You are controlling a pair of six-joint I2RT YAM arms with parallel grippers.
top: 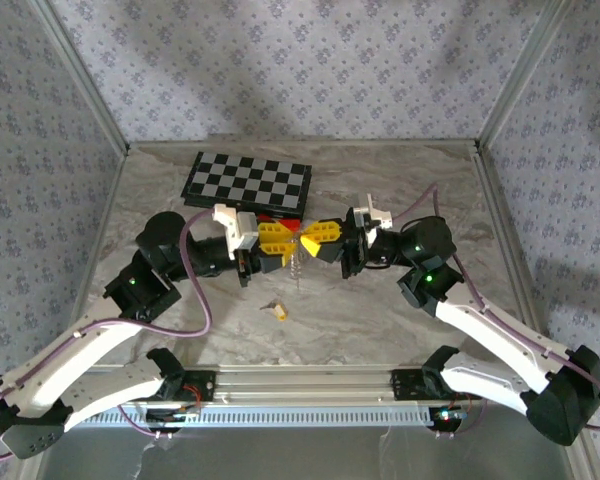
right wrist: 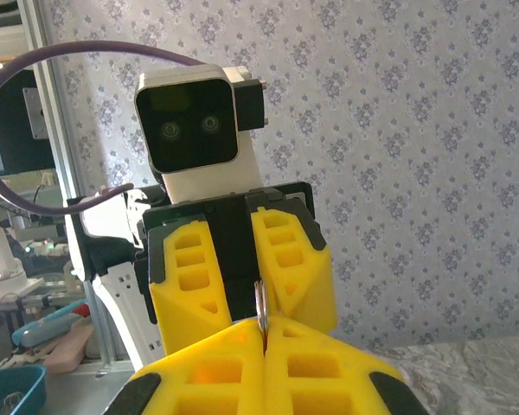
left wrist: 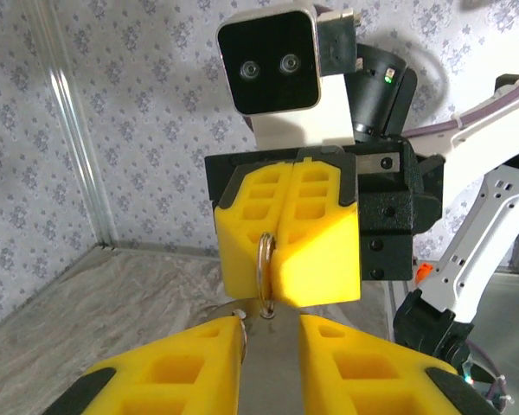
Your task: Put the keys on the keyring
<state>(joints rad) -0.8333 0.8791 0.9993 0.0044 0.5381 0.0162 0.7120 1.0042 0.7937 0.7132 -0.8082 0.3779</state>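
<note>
My two grippers meet tip to tip above the middle of the table. The right gripper (top: 313, 241) is shut on the thin metal keyring (left wrist: 261, 259), which stands edge-on between its yellow fingers (right wrist: 209, 367). The left gripper (top: 285, 241) is part open around a flat grey key (left wrist: 272, 372). The keyring passes through the hole at that key's tip. A whitish chain (top: 296, 267) hangs below the meeting point. A tiny key with a yellow-orange head (top: 278, 310) lies on the table in front of the grippers.
A black-and-white chessboard (top: 247, 182) lies at the back of the table, with something red (top: 280, 217) just in front of it, behind the grippers. Patterned walls enclose the marbled tabletop (top: 400, 330) on three sides.
</note>
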